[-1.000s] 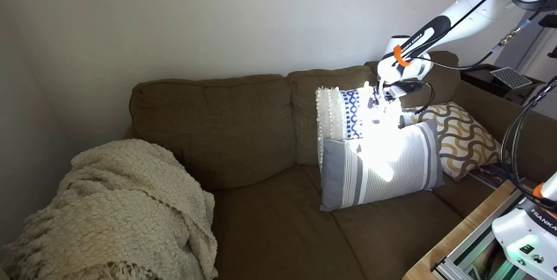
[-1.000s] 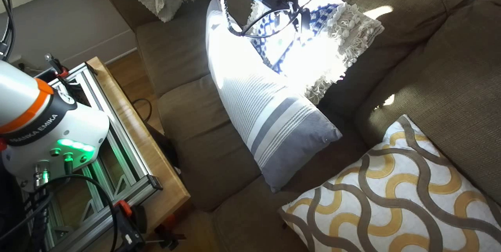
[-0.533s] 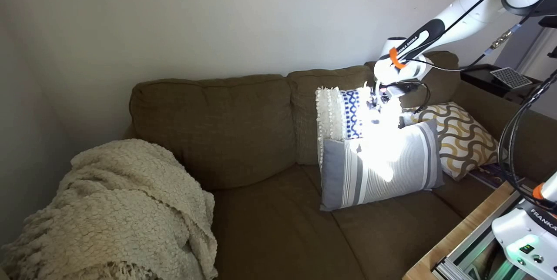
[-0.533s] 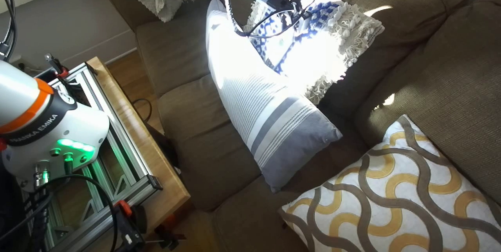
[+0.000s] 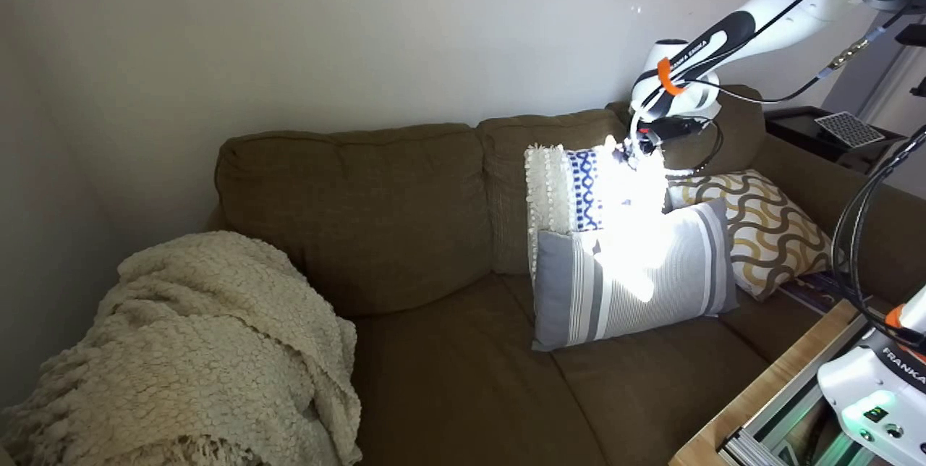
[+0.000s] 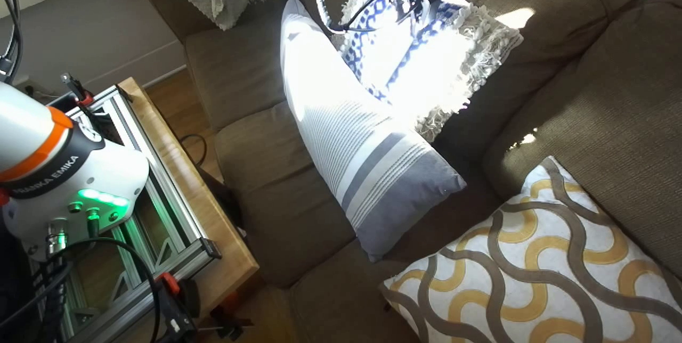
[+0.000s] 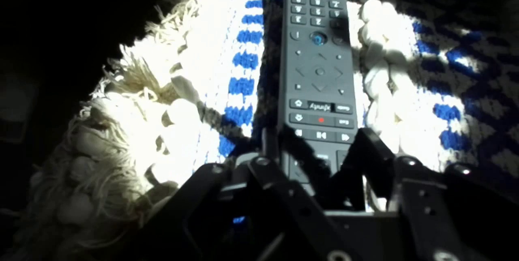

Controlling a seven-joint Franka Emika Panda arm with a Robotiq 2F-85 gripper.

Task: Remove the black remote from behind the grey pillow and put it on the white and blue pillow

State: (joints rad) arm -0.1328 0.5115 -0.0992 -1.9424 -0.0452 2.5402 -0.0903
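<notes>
In the wrist view the black remote, dark grey with its buttons facing the camera, runs up between the fingers of my gripper. One finger lies along each long side, and the jaws are shut on its lower end. Under it spreads the white and blue pillow, fringed, with a dark shadow beside the remote. Both exterior views place my gripper over the white and blue pillow, where glare hides the remote. The grey pillow, striped and propped on edge, leans in front of it.
A yellow and brown wavy pillow sits beside them on the brown sofa. A cream blanket covers the far armrest. The robot's base stands on a wooden table, and cables loop beside the wrist.
My arm has moved slightly sideways, then risen above the white and blue pillow over the last second. The pillows have stayed where they were.
</notes>
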